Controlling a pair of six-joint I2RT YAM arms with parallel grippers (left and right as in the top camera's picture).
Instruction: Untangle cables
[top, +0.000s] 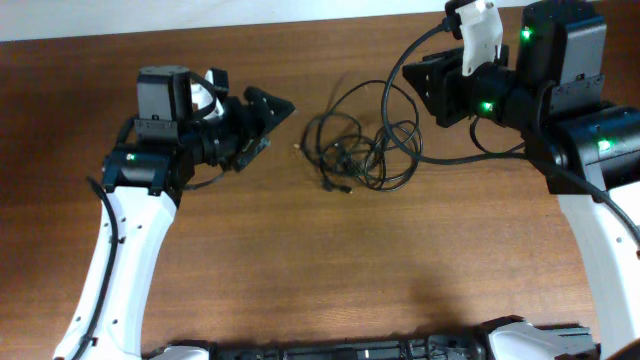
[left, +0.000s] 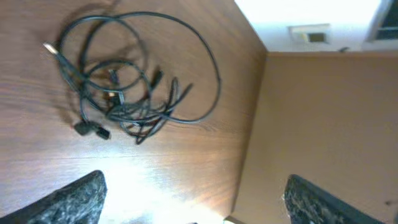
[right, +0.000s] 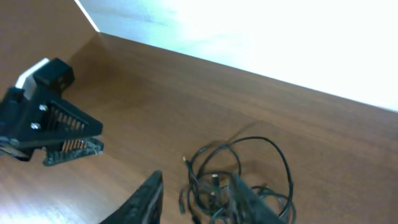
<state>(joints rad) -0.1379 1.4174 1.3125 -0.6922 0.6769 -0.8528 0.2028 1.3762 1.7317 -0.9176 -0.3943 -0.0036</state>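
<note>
Thin black flexible cables (left: 127, 112) lie in one tangle on a brown wood-grain surface (top: 300, 260), between two robot hands.

Left of the tangle, the black left hand (left: 196, 186) with its rough, pebbled finger pads stands spread wide. Nothing is between its fingers, and its tips point toward the tangle from a little way off. The cables sit about mid-surface. They form a dense knot of small overlapping loops, with a few wider round loops arching out of it. Short plug ends poke from its edge, one with a pale tip. Just right of the tangle, the black right hand (right: 196, 180) hangs with its fingers partly apart and nothing clamped between them. Whether a finger touches a cord I cannot tell.
</note>
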